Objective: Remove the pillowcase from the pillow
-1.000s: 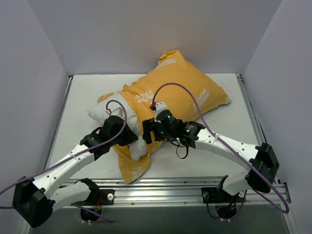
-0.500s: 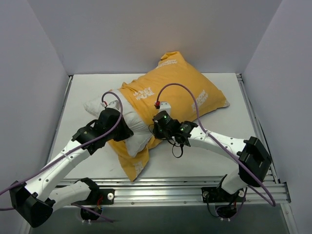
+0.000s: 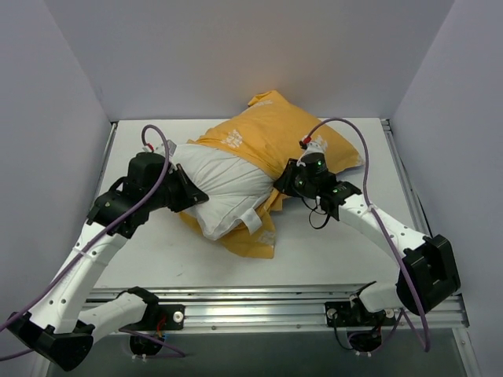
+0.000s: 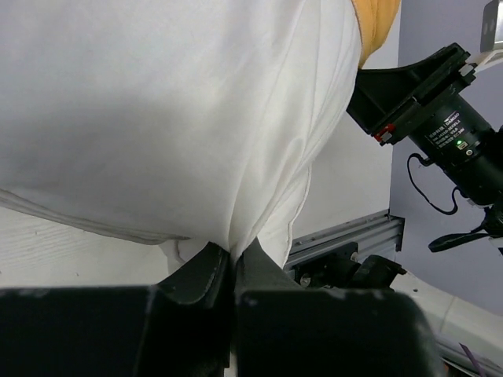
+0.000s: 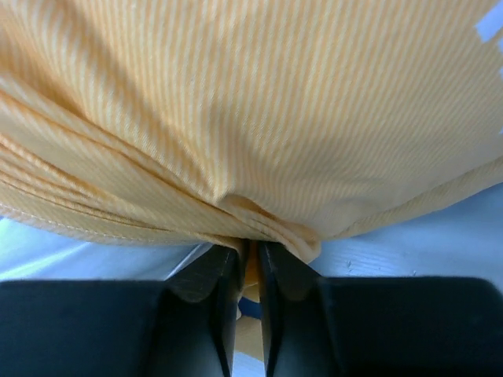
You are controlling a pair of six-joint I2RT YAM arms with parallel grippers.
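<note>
The white pillow [image 3: 224, 184] lies mid-table, its left half bare and its right half still inside the yellow-orange pillowcase [image 3: 271, 129]. My left gripper [image 3: 182, 191] is shut on the pillow's bare left end; in the left wrist view the white cloth [image 4: 181, 118] is pinched between the jaws of that gripper [image 4: 233, 258]. My right gripper [image 3: 283, 182] is shut on a bunched fold of the pillowcase [image 5: 251, 110] at its near right side, the fold caught between the right gripper's [image 5: 250, 255] dark fingers. A strip of yellow case [image 3: 251, 239] lies under the pillow's near end.
White walls close in the white table [image 3: 141, 149] on three sides. A metal rail [image 3: 267, 302] runs along the near edge, with both arm bases on it. A purple cable loops over each arm.
The left gripper has lifted the pillow's left end, baring more white. The right gripper moved right and back, closing on the pillowcase, most of which has stayed where it was.
</note>
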